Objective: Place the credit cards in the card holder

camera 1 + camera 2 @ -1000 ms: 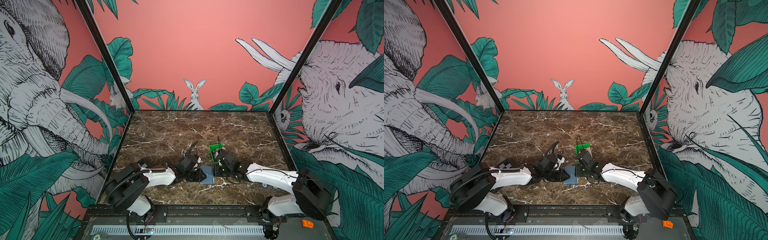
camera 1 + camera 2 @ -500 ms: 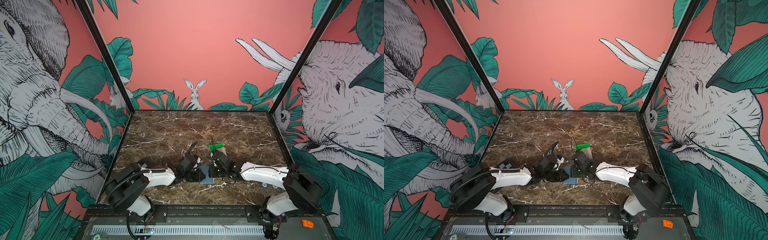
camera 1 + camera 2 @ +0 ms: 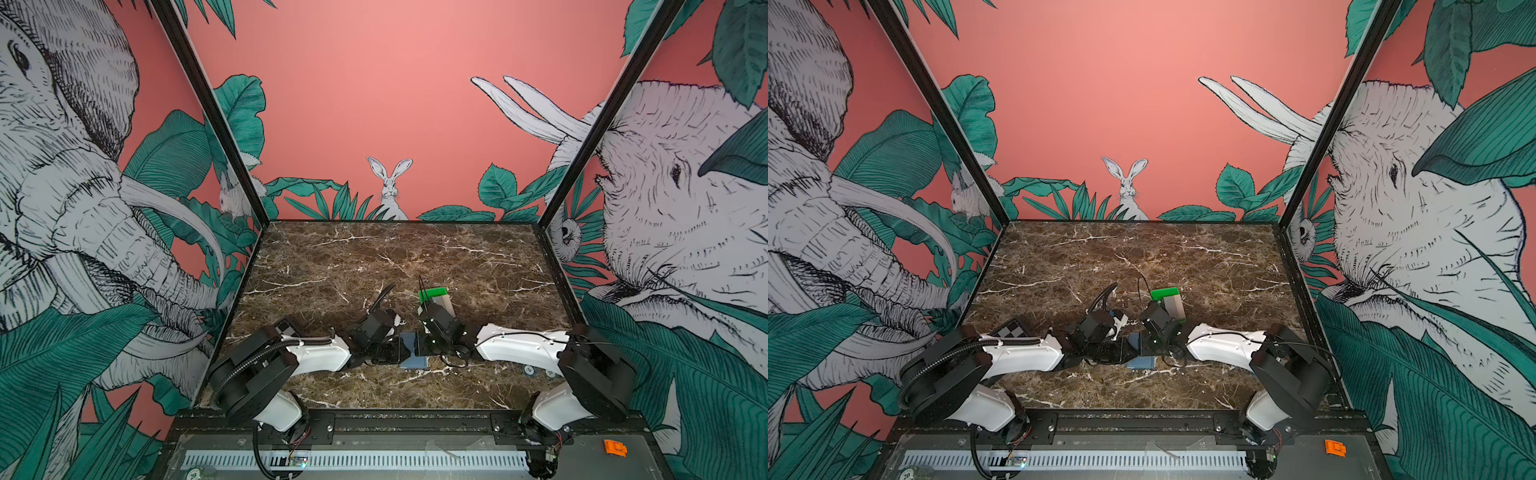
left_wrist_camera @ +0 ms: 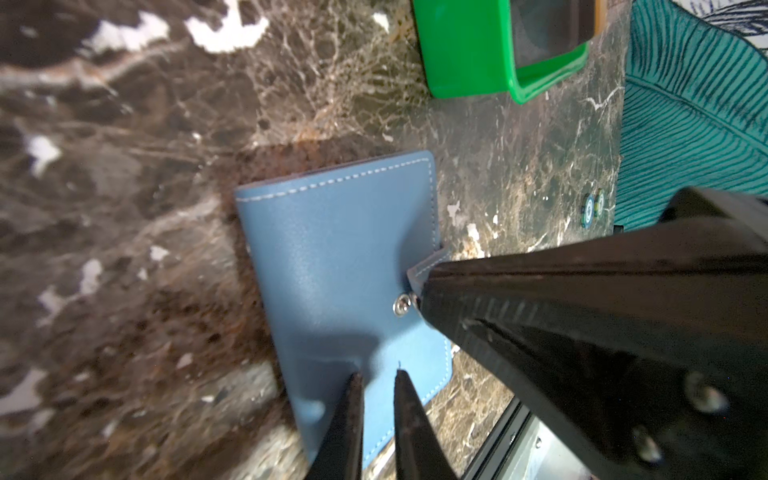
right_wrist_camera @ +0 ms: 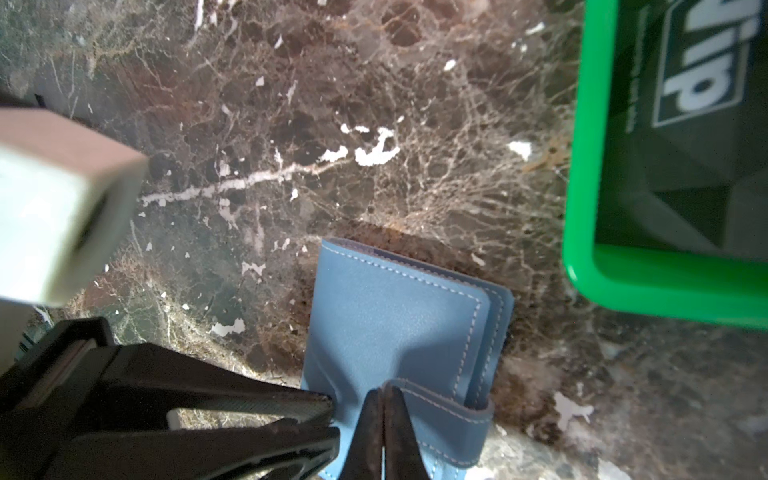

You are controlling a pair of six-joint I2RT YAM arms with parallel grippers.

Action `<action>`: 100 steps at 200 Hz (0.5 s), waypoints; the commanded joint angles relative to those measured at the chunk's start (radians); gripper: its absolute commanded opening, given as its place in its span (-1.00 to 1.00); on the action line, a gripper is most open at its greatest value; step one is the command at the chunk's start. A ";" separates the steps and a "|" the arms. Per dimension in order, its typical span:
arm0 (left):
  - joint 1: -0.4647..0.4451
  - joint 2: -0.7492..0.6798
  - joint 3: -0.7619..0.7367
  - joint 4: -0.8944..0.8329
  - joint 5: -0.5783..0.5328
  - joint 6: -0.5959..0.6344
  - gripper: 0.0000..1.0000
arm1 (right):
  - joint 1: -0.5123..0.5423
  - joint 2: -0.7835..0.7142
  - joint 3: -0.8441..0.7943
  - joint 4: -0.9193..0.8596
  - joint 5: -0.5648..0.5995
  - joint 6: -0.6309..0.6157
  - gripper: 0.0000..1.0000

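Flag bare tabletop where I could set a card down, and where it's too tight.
Widest free patch: the far half of the table, between the back wall and the green tray. Also bare: the front strip between the card holder and the near edge. Crowded: the middle, where left pincer and right pincer meet over the holder.

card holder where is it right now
In both top views the card holder lies on the marble table near the front middle, where the left gripper and the right gripper meet, just in front of the green tray.
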 commanded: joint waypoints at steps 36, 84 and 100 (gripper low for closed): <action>-0.013 0.016 -0.027 -0.035 -0.016 -0.008 -0.69 | 0.018 0.027 0.021 0.010 0.006 0.011 -1.00; -0.015 0.018 -0.028 -0.034 -0.016 -0.009 -0.70 | 0.037 0.028 0.030 -0.034 0.028 0.008 -1.00; -0.015 0.020 -0.029 -0.029 -0.016 -0.010 -0.70 | 0.044 0.022 0.023 -0.040 0.039 0.014 -1.00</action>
